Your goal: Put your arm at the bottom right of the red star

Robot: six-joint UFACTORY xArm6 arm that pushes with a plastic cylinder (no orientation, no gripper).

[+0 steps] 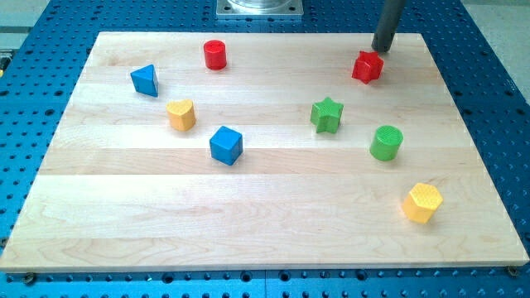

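Observation:
The red star (pixel 367 67) lies near the view's top right on the wooden board (pixel 265 223). My tip (pixel 382 50) stands just above and to the right of the star, close to its upper right point; whether it touches the star I cannot tell. The rod rises out of the view's top edge.
A red cylinder (pixel 215 55) is at the top centre-left. A blue triangle (pixel 145 80), a yellow heart-like block (pixel 181 115) and a blue cube (pixel 225 146) are on the left. A green star (pixel 327 115), a green cylinder (pixel 386 142) and a yellow hexagon (pixel 423 203) are on the right.

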